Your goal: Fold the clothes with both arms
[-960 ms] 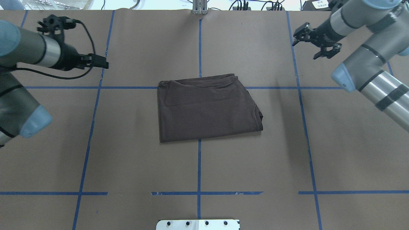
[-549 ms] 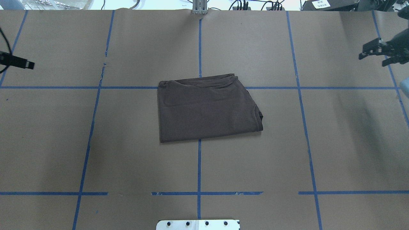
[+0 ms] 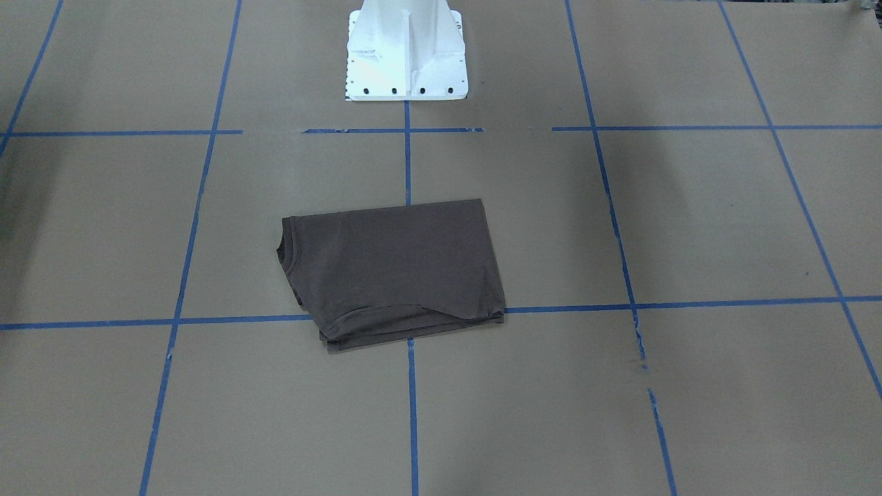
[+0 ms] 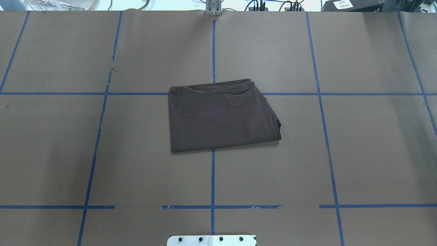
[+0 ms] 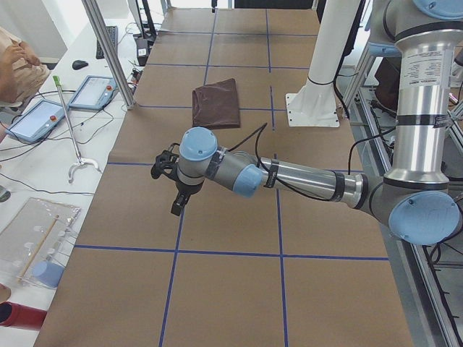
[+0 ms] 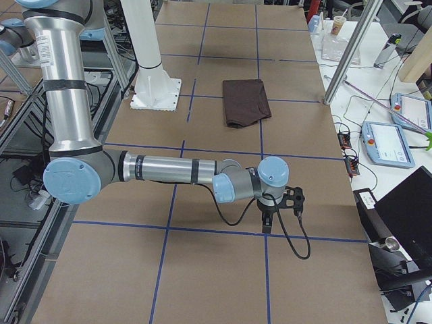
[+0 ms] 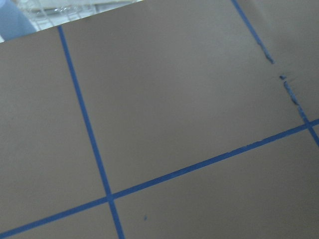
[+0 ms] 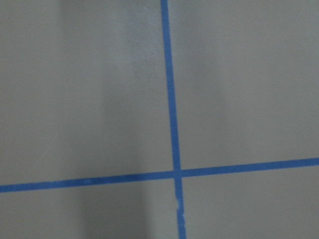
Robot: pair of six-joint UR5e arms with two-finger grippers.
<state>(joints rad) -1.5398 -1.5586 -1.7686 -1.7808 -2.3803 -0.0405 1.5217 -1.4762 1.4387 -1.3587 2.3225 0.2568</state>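
Black two-finger left gripper (image 5: pixel 176 207) and right gripper (image 6: pixel 265 227), both wide open, have pulled back out of the overhead view toward opposite ends of the brown paper-covered tabletop (image 4: pixel 375 153), leaving the dark brown short-sleeved T-shirt (image 4: pixel 222 116) folded flat at its middle, so the folding looks finished.
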